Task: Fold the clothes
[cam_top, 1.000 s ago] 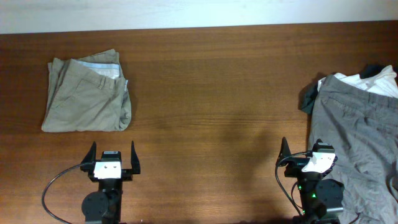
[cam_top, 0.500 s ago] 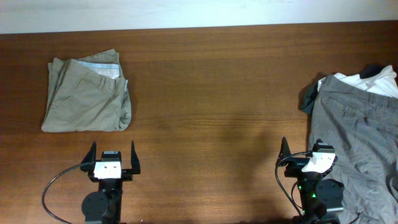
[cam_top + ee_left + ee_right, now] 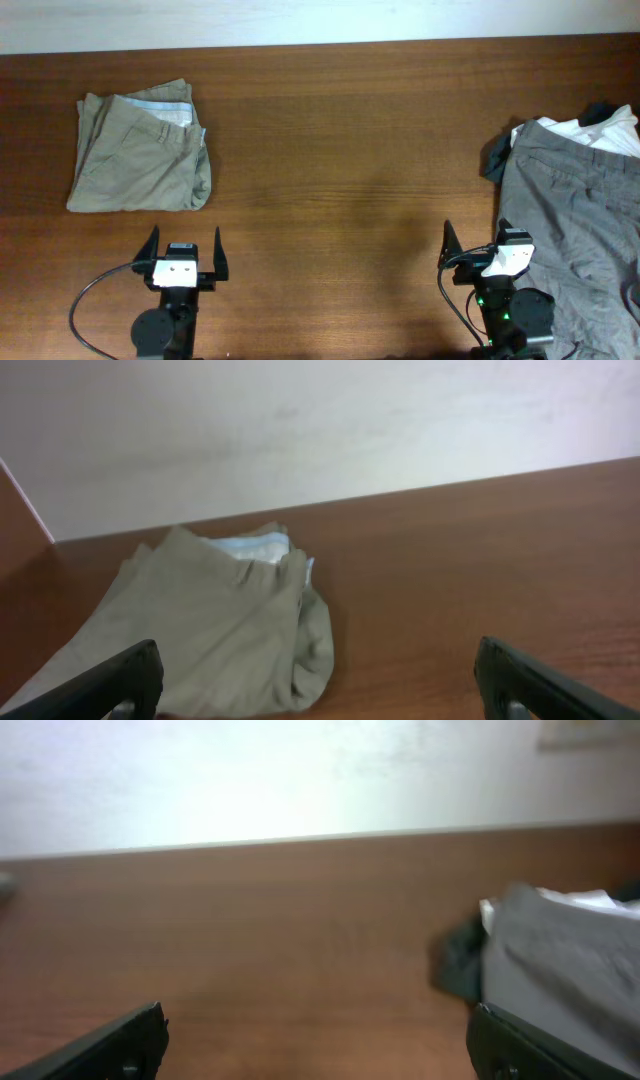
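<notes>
Folded khaki trousers lie at the table's left; they also show in the left wrist view. A pile of unfolded clothes, with grey trousers on top, lies at the right edge; it also shows in the right wrist view. A white garment and a dark garment stick out from under it. My left gripper is open and empty near the front edge, below the khaki trousers. My right gripper is open and empty at the grey trousers' left edge.
The brown wooden table runs to a white wall at the back. Black cables loop beside both grippers near the front edge.
Both grippers have shifted slightly; the right gripper has moved a little left. The clothes have not moved.
</notes>
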